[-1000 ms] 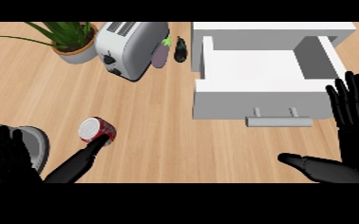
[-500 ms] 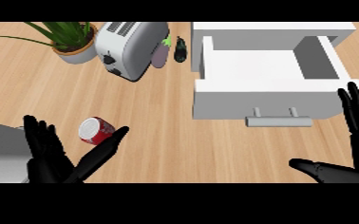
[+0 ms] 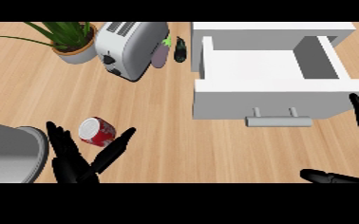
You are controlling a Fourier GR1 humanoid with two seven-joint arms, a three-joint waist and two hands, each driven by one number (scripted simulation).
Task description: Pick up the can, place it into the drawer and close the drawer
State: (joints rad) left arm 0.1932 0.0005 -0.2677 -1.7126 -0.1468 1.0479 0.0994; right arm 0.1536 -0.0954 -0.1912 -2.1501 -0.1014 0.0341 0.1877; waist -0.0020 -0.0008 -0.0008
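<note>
Head view: looking steeply down at a wooden counter. Standing upright at lower left, the can, red with a silvery end facing up. Spreading just below it, the left hand, fingers straight and released, gripping nothing; can sitting in the gap between fingers and thumb, contact impossible to tell. Showing at the lower right edge, only part of the right hand, with dark fingertips also peeking in at the right border; impossible to tell whether released or clenched. Standing open at upper right, the white drawer, interior bare, grey handle facing the near side. Well apart from the drawer, the can. Standing at top centre, a silver toaster, tilted. Sitting at upper left, a potted plant. Lying between toaster and drawer, a dark eggplant and a purplish vegetable. Cutting in at the left edge, a grey rounded object, just beside the left hand.
</note>
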